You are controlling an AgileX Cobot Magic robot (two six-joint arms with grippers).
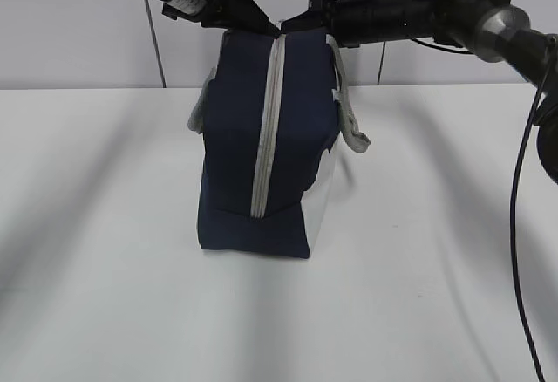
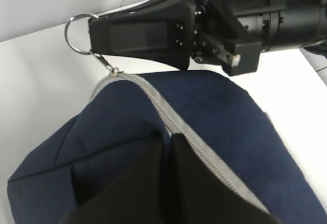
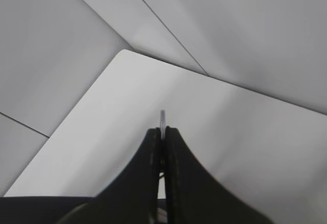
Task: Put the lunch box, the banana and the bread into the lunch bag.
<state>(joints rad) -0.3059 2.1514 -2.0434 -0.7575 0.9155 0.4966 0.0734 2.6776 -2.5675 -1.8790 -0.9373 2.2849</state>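
Observation:
The navy lunch bag (image 1: 231, 138) stands upright on the white table, and its grey zipper (image 1: 266, 120) runs up the near end and over the top. My left gripper (image 1: 251, 23) is shut on the bag's top fabric beside the zipper; its black fingers (image 2: 194, 183) pinch a fold. My right gripper (image 1: 292, 26) is shut on the metal ring pull (image 2: 66, 32) at the zipper's end, and the ring's edge (image 3: 162, 117) sticks out between its fingertips. The lunch box, the banana and the bread are out of view.
The white table (image 1: 105, 242) spreads around the bag, with a grey wall behind it. Grey strap handles (image 1: 350, 116) hang on both sides of the bag, and a white side panel (image 1: 321, 199) faces right. A black cable (image 1: 516, 225) hangs at the right edge.

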